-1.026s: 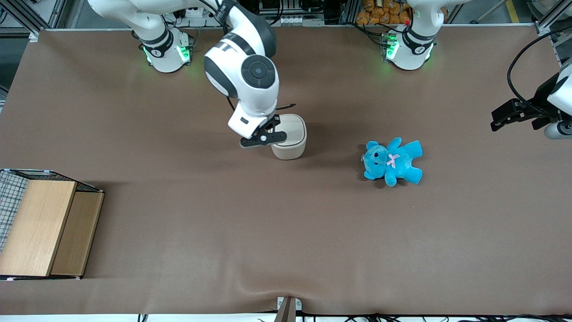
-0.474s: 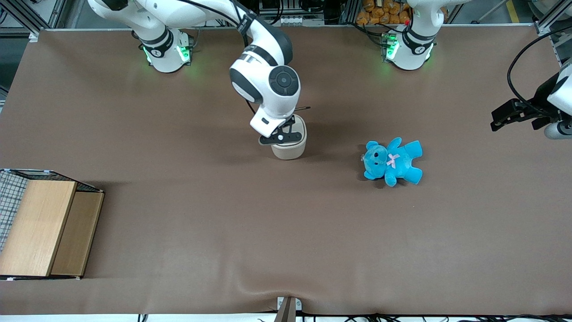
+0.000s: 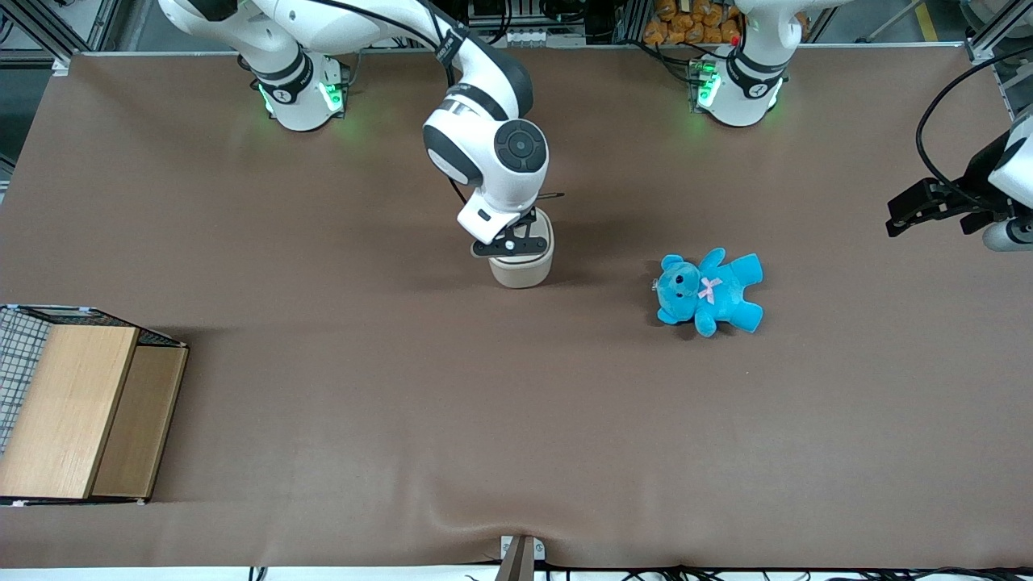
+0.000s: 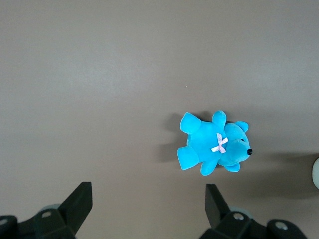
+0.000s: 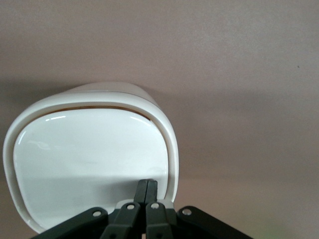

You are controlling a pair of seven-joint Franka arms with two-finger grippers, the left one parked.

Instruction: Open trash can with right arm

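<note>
Front view: right arm reaches from its base at the worktop edge farthest from the camera down over the trash can, which stands upright near mid-worktop, somewhat closer to that base edge than to the camera-side edge. Pincer sits directly above the can's lid, on the part of the lid nearest the working arm's end.

Right wrist view: pincer fingers pressed together, tips side by side w/ no gap, resting at the lid rim; whether they touch the rim cannot be told. Lid is glossy white; a thin tan slit shows along its edge farthest from the fingertips, so that edge sits slightly apart from the can's rim.

Open room: bare worktop all round the can. Blue teddy lies flat, well apart from the can toward the parked arm's end, slightly nearer the camera (left wrist view: teddy on plain brown surface). Wooden box w/ wire mesh sits at the working arm's end, at the corner nearest the camera, well apart from both can and arm. Worktop covering shows a small ripple at mid camera-side edge
</note>
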